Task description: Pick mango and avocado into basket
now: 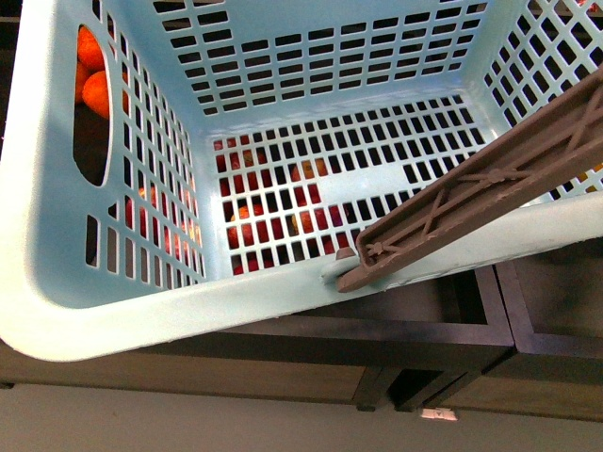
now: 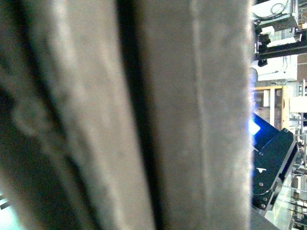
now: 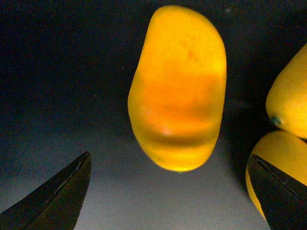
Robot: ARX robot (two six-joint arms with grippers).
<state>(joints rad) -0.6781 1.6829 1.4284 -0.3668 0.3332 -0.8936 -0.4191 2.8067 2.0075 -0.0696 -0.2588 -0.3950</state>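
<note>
Lying free ahead of the wide-open, empty right claw (image 3: 169, 157) is the mango (image 3: 177, 86).

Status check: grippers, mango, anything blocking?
Right gripper open, lined up on mango, no contact. Left gripper unreadable, view blurred. Basket empty. Other yellow fruits crowd mango's side.

Front camera looks down into the basket (image 1: 57, 235) at close range; left wrist camera sits against a blurred grey surface (image 2: 192, 115); right wrist camera faces the mango (image 3: 177, 91) closely.
</note>
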